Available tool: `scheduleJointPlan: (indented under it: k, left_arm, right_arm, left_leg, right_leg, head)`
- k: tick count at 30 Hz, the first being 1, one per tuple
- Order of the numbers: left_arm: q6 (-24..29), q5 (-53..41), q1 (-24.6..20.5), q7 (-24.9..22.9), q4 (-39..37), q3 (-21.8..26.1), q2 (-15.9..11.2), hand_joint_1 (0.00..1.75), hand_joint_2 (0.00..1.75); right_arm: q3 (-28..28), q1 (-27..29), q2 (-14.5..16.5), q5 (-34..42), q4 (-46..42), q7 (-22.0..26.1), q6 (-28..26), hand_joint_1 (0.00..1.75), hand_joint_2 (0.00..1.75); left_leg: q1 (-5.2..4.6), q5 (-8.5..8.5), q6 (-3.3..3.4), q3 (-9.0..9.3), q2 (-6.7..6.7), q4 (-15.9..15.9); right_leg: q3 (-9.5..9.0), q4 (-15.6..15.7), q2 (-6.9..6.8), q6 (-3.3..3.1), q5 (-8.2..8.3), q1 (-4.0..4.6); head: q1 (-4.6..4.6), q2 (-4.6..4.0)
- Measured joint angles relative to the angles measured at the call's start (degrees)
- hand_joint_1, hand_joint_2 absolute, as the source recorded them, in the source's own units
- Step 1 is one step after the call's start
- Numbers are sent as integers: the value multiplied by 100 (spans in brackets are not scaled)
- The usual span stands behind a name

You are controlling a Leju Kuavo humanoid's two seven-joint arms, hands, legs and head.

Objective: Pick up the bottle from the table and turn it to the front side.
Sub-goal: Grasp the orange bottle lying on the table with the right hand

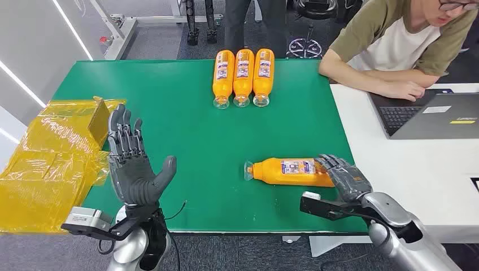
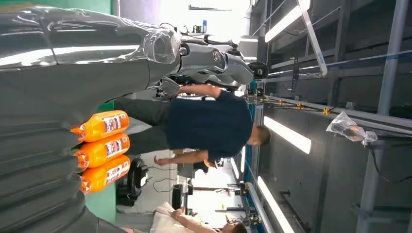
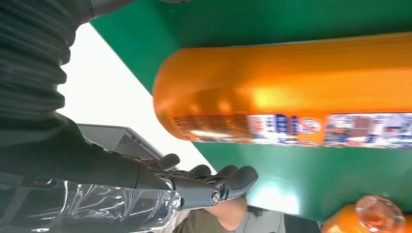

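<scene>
Target bottle: an orange plastic drink bottle with a white and blue printed label [image 1: 291, 170] lies on its side on the green-topped counter [image 1: 186, 113], toward the near right part of the green surface; its clear cap end points toward the robot's left, its base toward the right robot hand; the label faces up in the head view; the right wrist view shows its orange body and label strip [image 3: 291, 87] close up.
Right robot hand: the dark grey right robot hand [image 1: 345, 176] sits at the base end of the lying bottle, fingers stretched over the top of that end; in the right wrist view the fingers [image 3: 228, 177] are extended and apart from the bottle's side, with green counter between them; the hand is open and holds nothing.
Left robot hand: the dark grey left robot hand [image 1: 133, 164] is raised above the near left part of the counter, palm facing away from the robot, fingers spread; it is open and holds nothing, well apart from the lying bottle.
Other bottles: three matching orange plastic bottles [image 1: 243, 76] lie side by side at the far edge of the counter, caps toward the robot; the left wrist view shows them too [image 2: 102, 150].
Left of counter: crinkled yellow plastic sheeting [image 1: 48, 164] over a box.
Right of counter: a white desk [image 1: 418, 169] with an open grey laptop [image 1: 432, 116]; a person in an olive and white shirt [image 1: 395, 39] leans on it with folded arms.
</scene>
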State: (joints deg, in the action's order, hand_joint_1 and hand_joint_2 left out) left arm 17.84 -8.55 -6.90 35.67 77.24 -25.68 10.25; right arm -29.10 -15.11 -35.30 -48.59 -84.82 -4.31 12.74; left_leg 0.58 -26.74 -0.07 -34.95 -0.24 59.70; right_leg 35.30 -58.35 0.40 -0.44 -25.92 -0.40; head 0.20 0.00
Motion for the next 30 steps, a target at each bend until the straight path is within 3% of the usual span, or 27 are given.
scheduleJointPlan:
  k: [10,25,30]
  left_arm:
    - [20,-60,161,0,22,0,-35,0,175]
    - [39,-63,205,14,29,-6,-92,0,175]
    - [64,-64,266,22,74,-7,-93,0,175]
  right_arm:
    - [-259,-340,-85,-51,427,189,-112,0,175]
    - [-712,-960,259,-306,1217,427,-722,0,175]
    - [-881,-1174,403,-154,1531,557,-524,0,175]
  left_leg:
    - [0,1,0,-1,1,-1]
    - [0,1,1,-2,-2,-1]
    - [0,2,2,-2,-2,-1]
  right_leg:
    - [0,-3,0,0,0,1]
    - [0,-4,-3,0,0,1]
    - [0,-4,-5,0,0,1]
  head:
    - [-1,0]
    - [0,0]
    - [-1,0]
